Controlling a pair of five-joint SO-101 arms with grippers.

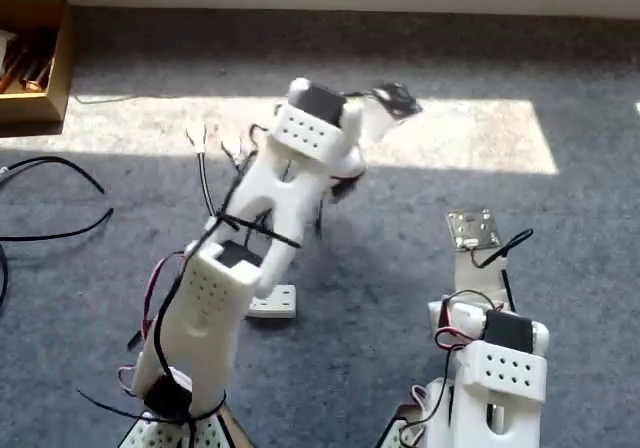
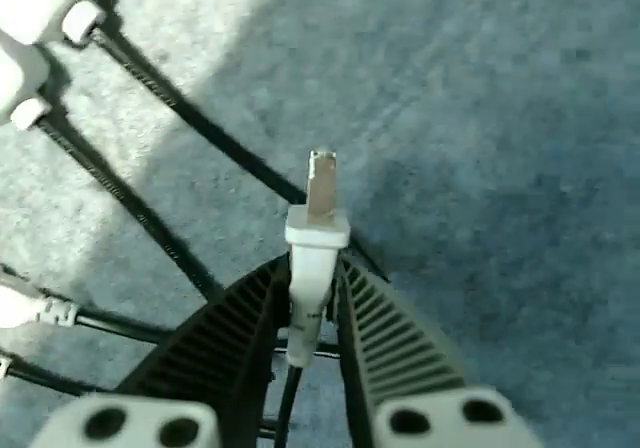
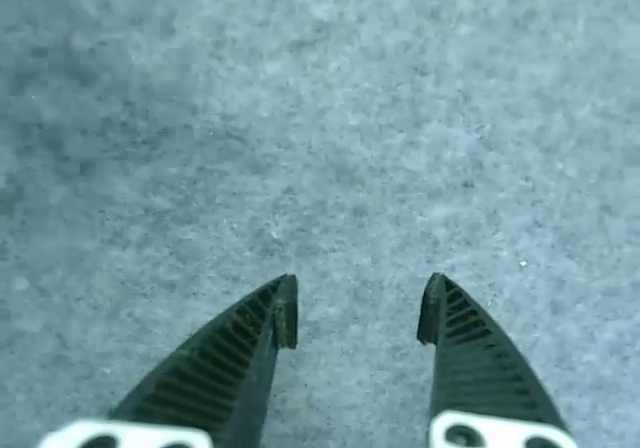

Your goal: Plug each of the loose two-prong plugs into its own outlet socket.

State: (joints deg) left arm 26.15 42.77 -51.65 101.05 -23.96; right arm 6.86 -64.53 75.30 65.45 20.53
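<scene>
**Left gripper (image 2: 315, 265) clamped on plug (image 2: 318, 230), right gripper (image 3: 357, 313) released**

White boxy plug, flat metal prongs outward, pinched between ribbed black fingers (image 2: 385, 318) above middle of fuzzy grey carpet (image 3: 320, 118). Right gripper tapered, spread wide over carpet near front edge.

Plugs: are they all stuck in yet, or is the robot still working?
Nothing looks plugged in yet. In hand: the left tool grips one white plug, prongs forward, above the carpet. Still to do: more plugs lie loose, and the right tool is open, holding nothing.
</scene>
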